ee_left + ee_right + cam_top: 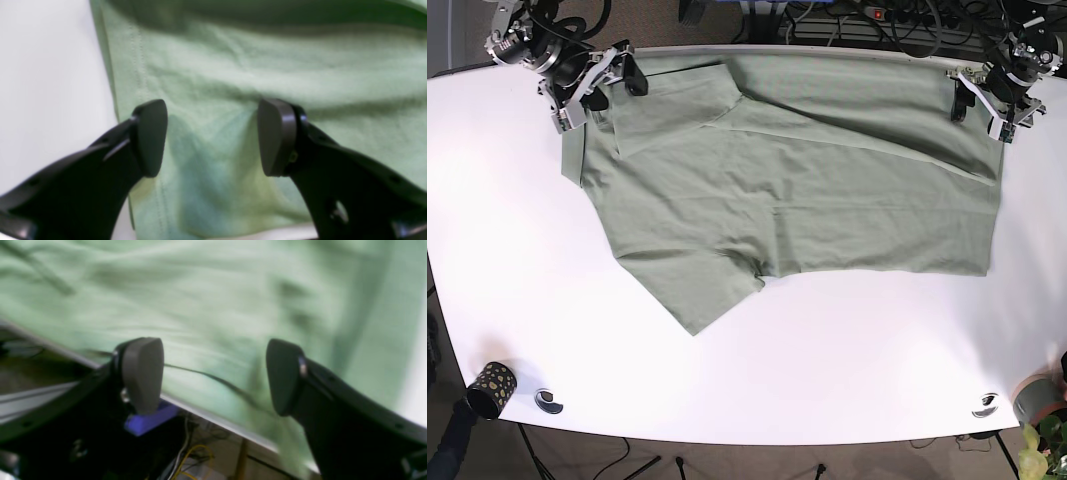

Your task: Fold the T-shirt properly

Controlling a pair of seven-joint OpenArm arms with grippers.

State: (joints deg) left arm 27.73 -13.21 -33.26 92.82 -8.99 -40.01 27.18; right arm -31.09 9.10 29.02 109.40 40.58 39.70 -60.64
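A light green T-shirt [797,200] lies spread on the white table [827,350], with one sleeve pointing toward the front and a fold along its far edge. My left gripper [981,115] is open and empty above the shirt's far right corner. In the left wrist view it [211,136] hovers over the cloth [233,66] just inside the stitched hem. My right gripper [597,98] is open and empty above the shirt's far left corner. In the blurred right wrist view it [213,376] straddles the cloth [200,290] at the table's back edge.
A dark patterned cup [489,388] and a small round object [548,401] sit at the front left. Another round object [985,405] and a potted plant [1037,400] are at the front right. Cables [877,20] run behind the table.
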